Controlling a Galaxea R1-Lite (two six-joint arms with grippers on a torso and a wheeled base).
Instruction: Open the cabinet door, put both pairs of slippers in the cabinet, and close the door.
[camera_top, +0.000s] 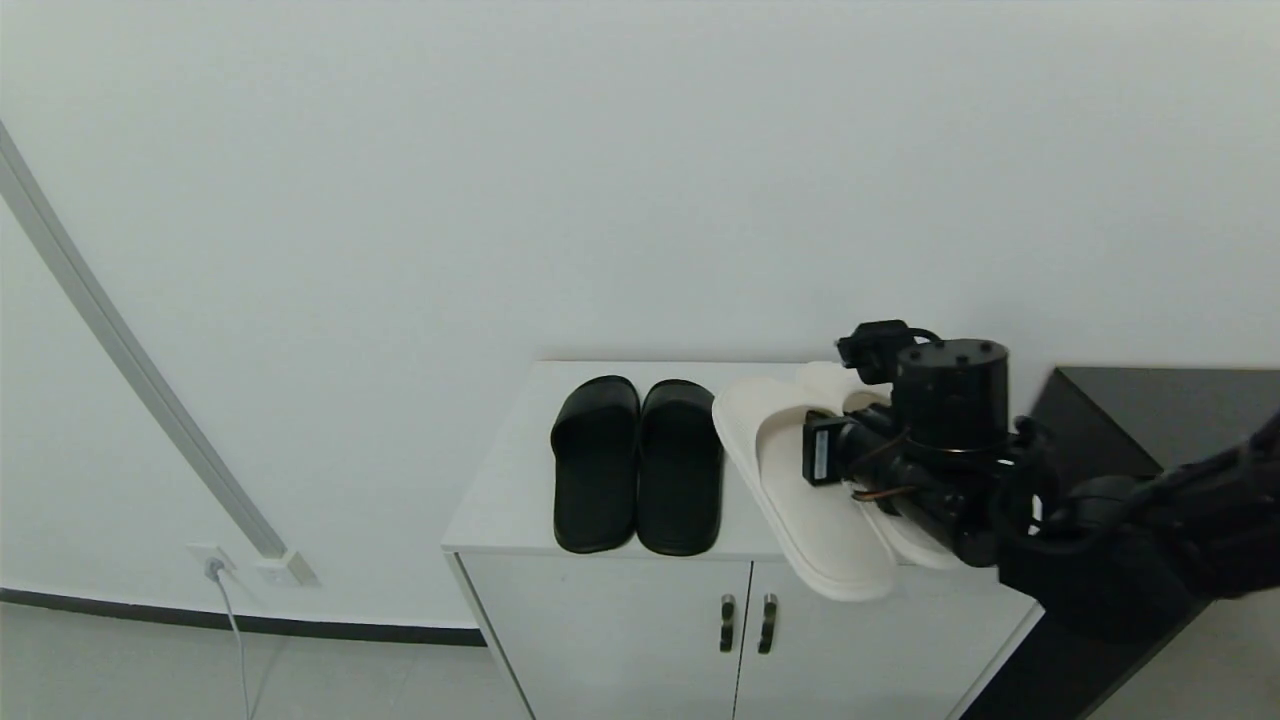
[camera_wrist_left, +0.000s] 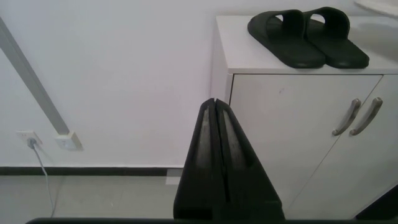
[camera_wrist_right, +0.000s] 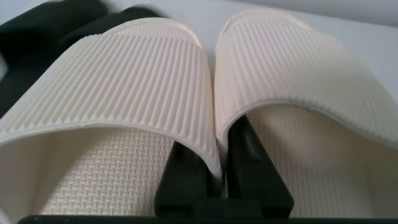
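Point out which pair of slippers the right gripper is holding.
The white pair, overhanging the front edge of the cabinet top: the right gripper pinches its two inner strap edges. The black pair sits untouched beside it.

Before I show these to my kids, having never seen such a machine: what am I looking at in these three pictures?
It is a two-armed robot on wheels, meant to put slippers away. The big picture comes from a camera on its head, looking down at a white cabinet whose doors are shut. On top lie black slippers and white slippers. The other two pictures come from cameras on its wrists. The right wrist's close-up shows the right arm with its jaws pinching the white slippers' straps together, one jaw inside each. In the head picture that pair sticks out past the front edge. The left wrist's camera shows its own jaws shut on nothing, away from the cabinet.
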